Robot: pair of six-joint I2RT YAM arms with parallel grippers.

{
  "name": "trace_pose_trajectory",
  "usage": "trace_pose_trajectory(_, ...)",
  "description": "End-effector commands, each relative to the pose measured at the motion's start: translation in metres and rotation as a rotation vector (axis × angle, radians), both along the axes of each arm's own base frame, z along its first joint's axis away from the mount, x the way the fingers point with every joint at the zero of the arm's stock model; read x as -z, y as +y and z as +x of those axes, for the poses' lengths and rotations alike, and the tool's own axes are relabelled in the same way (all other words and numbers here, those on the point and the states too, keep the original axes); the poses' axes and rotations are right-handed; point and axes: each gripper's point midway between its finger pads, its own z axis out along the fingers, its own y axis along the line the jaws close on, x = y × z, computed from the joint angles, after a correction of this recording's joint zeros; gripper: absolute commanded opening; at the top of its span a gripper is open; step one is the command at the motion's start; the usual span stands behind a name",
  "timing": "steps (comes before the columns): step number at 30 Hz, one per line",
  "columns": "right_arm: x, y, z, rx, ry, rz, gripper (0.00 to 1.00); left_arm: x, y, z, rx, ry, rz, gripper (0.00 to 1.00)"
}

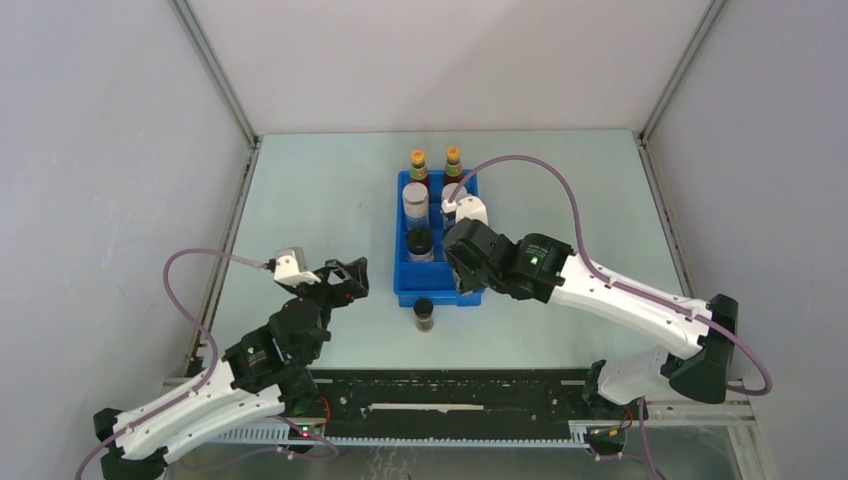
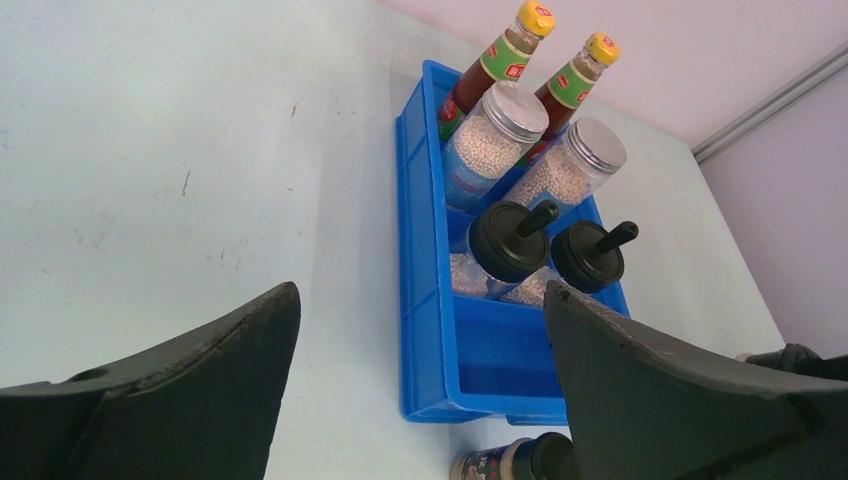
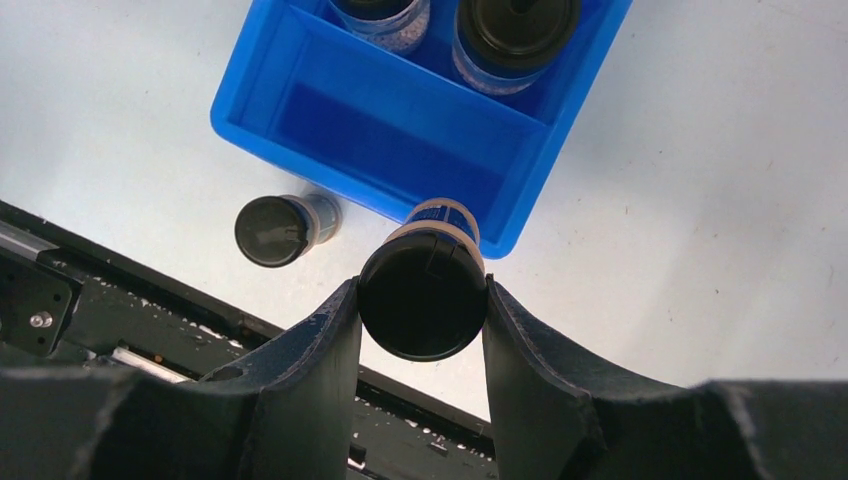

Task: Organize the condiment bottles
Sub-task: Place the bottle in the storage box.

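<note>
My right gripper (image 3: 421,288) is shut on a tiny dark jar with a black cap (image 3: 423,305), which hangs just above the near rim of the blue tray (image 3: 250,95), by its empty front compartment. A second tiny dark jar (image 3: 275,229) (image 1: 424,314) stands on the table in front of the tray. Inside the tray stand two red sauce bottles with yellow caps (image 2: 500,60) (image 2: 575,80), two grey-lidded jars (image 2: 495,135) (image 2: 570,165) and two black-lidded jars (image 2: 515,240) (image 2: 590,255). My left gripper (image 2: 422,290) (image 1: 345,280) is open and holds nothing, left of the tray's near end.
The black base rail (image 1: 450,395) runs along the table's near edge, in front of the standing tiny jar. Grey walls enclose the table on the left, right and back. The right arm (image 1: 620,295) reaches across from the right, over the tray's near right corner.
</note>
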Motion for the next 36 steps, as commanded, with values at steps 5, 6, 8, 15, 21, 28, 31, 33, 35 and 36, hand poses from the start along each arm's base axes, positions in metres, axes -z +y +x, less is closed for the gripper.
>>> trace_pose_trajectory(5,-0.012,0.009,0.021,-0.008,-0.036,0.033,0.00,0.008,0.005,0.001,-0.033,-0.002,0.002,0.95)
trace_pose_trajectory(6,-0.012,0.010,0.022,-0.009,-0.035,0.035,0.00,0.008,0.005,0.001,-0.033,-0.001,0.002,0.95)
trace_pose_trajectory(8,-0.011,0.010,0.024,-0.009,-0.036,0.033,0.00,0.009,0.005,0.000,-0.033,-0.001,0.001,0.95)
trace_pose_trajectory(15,-0.009,0.010,0.030,-0.005,-0.031,0.037,0.00,0.009,0.006,0.001,-0.036,0.000,0.002,0.95)
trace_pose_trajectory(21,-0.007,0.012,0.035,-0.006,-0.029,0.040,0.00,0.009,0.006,0.001,-0.038,-0.001,0.001,0.95)
trace_pose_trajectory(28,-0.005,0.013,0.040,-0.003,-0.026,0.043,0.00,0.010,0.006,0.001,-0.037,0.002,0.004,0.95)
trace_pose_trajectory(31,-0.002,0.014,0.043,-0.003,-0.024,0.044,0.00,0.010,0.006,0.001,-0.038,0.001,0.003,0.95)
trace_pose_trajectory(33,-0.001,0.014,0.045,-0.003,-0.023,0.046,0.00,0.010,0.006,0.001,-0.038,0.001,0.004,0.95)
trace_pose_trajectory(35,0.000,0.014,0.047,-0.001,-0.021,0.046,0.00,0.010,0.006,0.001,-0.039,0.001,0.006,0.95)
trace_pose_trajectory(36,0.001,0.014,0.047,-0.001,-0.021,0.047,0.00,0.010,0.005,0.001,-0.038,0.001,0.006,0.95)
